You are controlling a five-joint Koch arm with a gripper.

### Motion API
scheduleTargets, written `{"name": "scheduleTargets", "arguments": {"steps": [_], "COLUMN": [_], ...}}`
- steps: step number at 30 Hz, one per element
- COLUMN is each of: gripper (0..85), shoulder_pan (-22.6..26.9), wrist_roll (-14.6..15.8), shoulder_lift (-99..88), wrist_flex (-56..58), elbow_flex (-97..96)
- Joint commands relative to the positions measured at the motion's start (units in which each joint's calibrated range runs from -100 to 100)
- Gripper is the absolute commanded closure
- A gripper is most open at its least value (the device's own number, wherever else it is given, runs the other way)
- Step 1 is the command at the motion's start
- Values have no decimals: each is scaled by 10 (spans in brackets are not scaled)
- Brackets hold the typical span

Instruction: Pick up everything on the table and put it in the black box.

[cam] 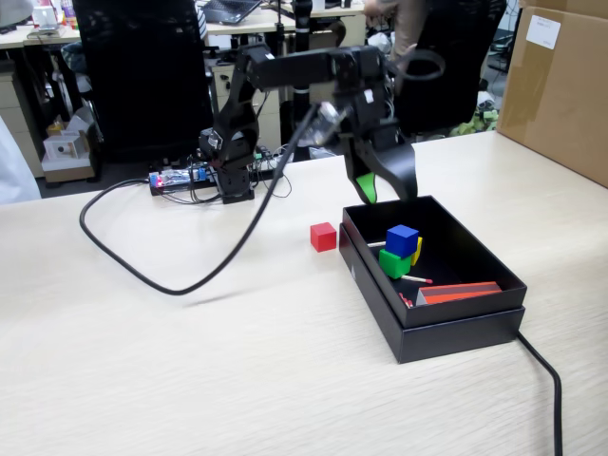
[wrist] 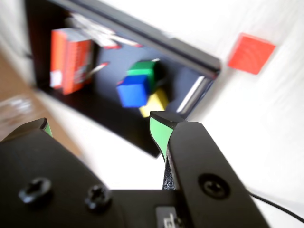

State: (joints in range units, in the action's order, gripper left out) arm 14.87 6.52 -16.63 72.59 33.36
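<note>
We start with the red cube, the only one left on the bench: it sits just outside the far-left corner of the box as the fixed view shows it, close to the wall but apart from it. Inside the box the blue cube rests on top of the green cube and the yellow cube, all three bunched together; an orange-red slab and some thin sticks lie nearer the front end. Above the far rim of the box hangs the end effector, its green-padded jaws spread wide with nothing between them, which the wrist view confirms. The wrist picture is blurred, so fine detail there is uncertain. We judge three of four cubes delivered and the arm between a release and the last pick. The next move calls for swinging over to the red cube, lowering with the jaws straddling it, and keeping clear of the box wall, since the cube's closeness to it leaves little room for the jaw on that side.
</note>
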Motion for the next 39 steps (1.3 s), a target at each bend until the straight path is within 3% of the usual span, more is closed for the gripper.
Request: {"name": "scheduleTargets", "arguments": {"steps": [1,6,12,20,30,34,38,39], "gripper": [427,426,402,400,414,527,549,595], "shoulder_pan": [-9,-31,-41,-23,0,0,0,0], "wrist_roll": [-7,0,1,31,53,64,66,66], "shoulder_lift": [-201,-377,-338,-95,17,46,68,73], "wrist_flex": [3,18,-17,-25,-59,-75,-78,-80], "elbow_flex": [-71,-352,-501,-412,-397,-409,-409,-409]}}
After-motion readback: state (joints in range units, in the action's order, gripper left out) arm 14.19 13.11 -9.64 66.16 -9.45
